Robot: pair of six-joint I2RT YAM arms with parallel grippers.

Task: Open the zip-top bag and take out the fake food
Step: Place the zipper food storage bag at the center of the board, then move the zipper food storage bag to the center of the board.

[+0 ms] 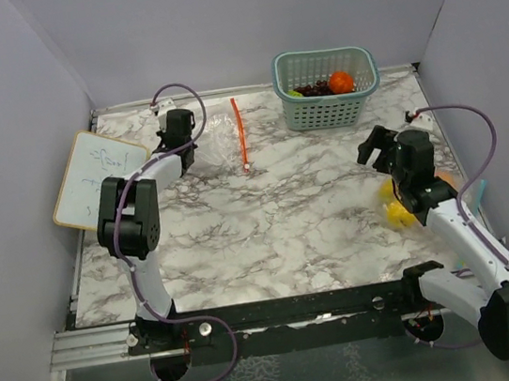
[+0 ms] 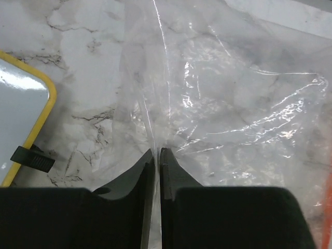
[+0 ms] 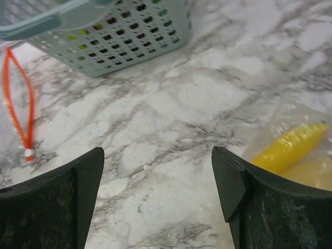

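The zip-top bag (image 2: 233, 104) lies flat on the marble table (image 1: 270, 236) at the far left and looks empty, its orange zip strip (image 1: 240, 136) on the side toward the teal basket (image 1: 329, 112). My left pincer (image 2: 157, 155) is clenched on a fold of its film. An orange (image 1: 341, 82) sits in the basket, and a banana (image 3: 290, 148) lies near my right pincer (image 3: 155, 155), which gapes wide with nothing in it. I judge the emptying not yet finished. Next I should let go of the film.

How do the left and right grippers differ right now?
The left gripper is shut, pinching the clear zip-top bag; the right gripper is open and holds nothing. The left sits by the whiteboard, the right near the yellow banana. Both have black fingers.
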